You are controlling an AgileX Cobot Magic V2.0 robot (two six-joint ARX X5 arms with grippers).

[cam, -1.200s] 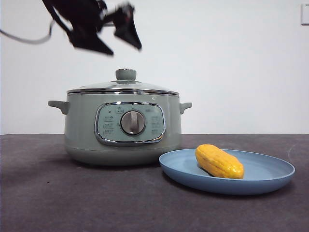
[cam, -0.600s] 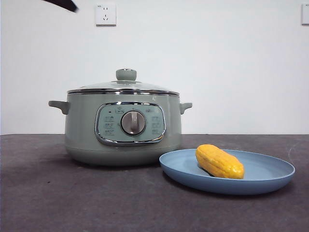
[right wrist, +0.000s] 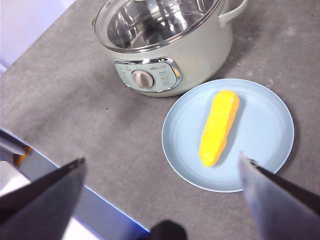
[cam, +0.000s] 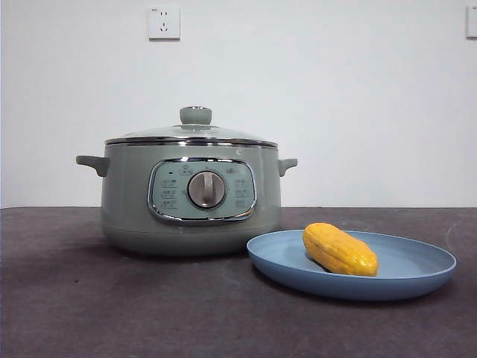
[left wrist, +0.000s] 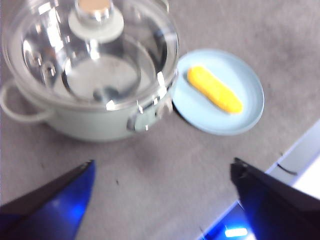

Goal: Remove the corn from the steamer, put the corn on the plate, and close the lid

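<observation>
Two arms hang high above the grey table, where we see the round sage-green steamer with its clear glass, chrome-rimmed lid seated on top. Just beside it we find the wide, shallow light-blue plate, and lying on that plate, the stubby yellow-orange corn. Both the left gripper and the right gripper have their black jaws spread wide and empty, well clear of the pot and plate.
</observation>
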